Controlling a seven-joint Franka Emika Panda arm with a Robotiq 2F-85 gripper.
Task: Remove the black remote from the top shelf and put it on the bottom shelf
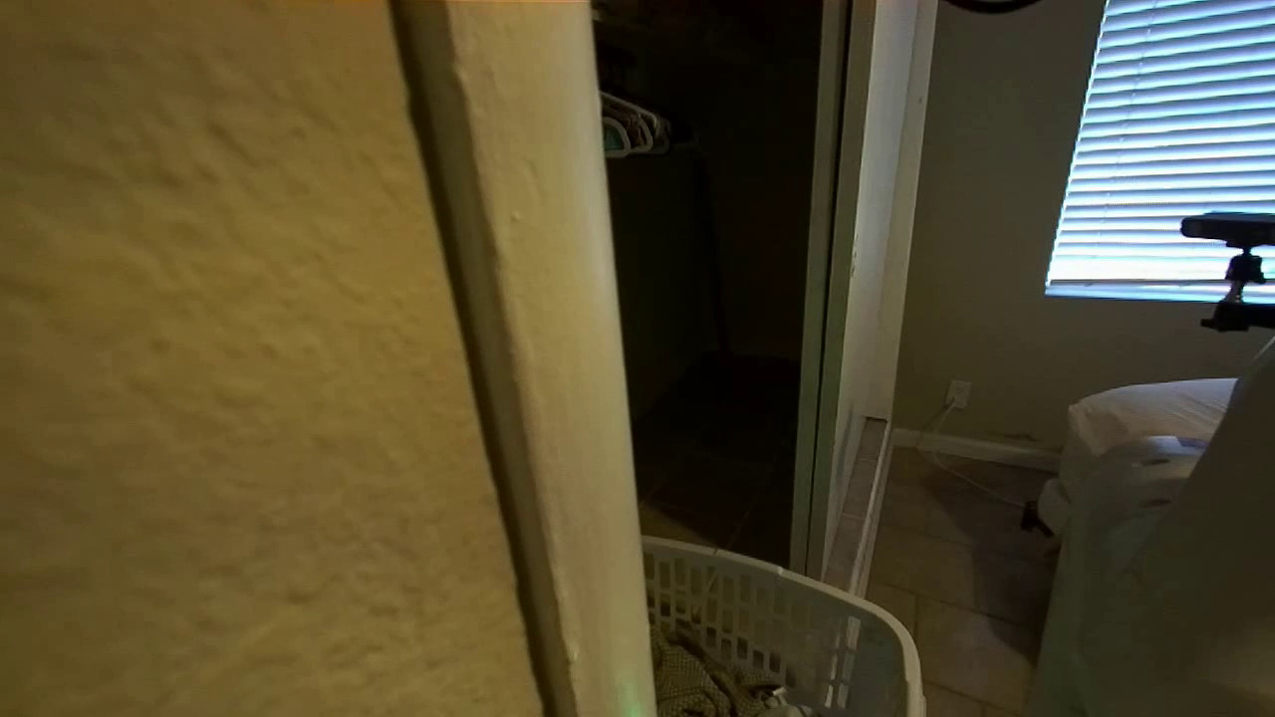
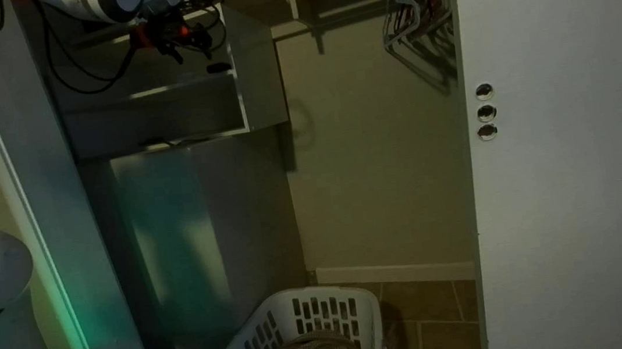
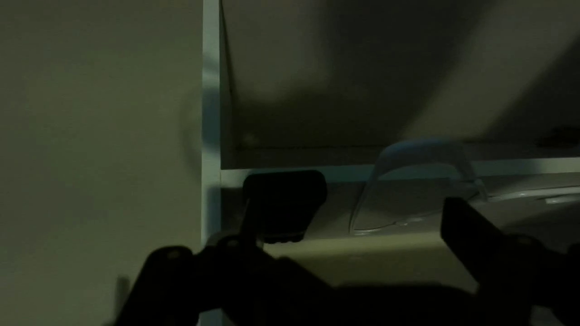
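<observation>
The Robotiq gripper (image 3: 351,217) looms nearest the wrist camera, its two fingers (image 3: 466,228) spread wide and grasping nothing. The black remote (image 3: 285,203) lies on the upper shelf (image 2: 178,85), at the corner where the front edge meets the side panel (image 2: 258,69); in the wrist view one finger overlaps it, though whether they touch I cannot tell.

That corner is probably the main hazard: the side panel leaves little room for a finger, and a nudge could tip the remote over the front edge. The clear safety glasses (image 3: 421,149), by the same edge, might get pinched or dragged along, since one lens shows between the fingertips. The loose cables (image 2: 94,92) near the gripper could snag on the shelf.

Counted: one gripper, one remote, one pair of glasses; one laundry basket (image 2: 366,311) in both exterior views; three round metal discs (image 2: 487,113) on the white door (image 2: 569,180); one small dark object (image 2: 152,141) at the front edge of the bottom shelf (image 2: 218,134), too dim to name; several hangers (image 2: 417,13), overlapping too much to number.
</observation>
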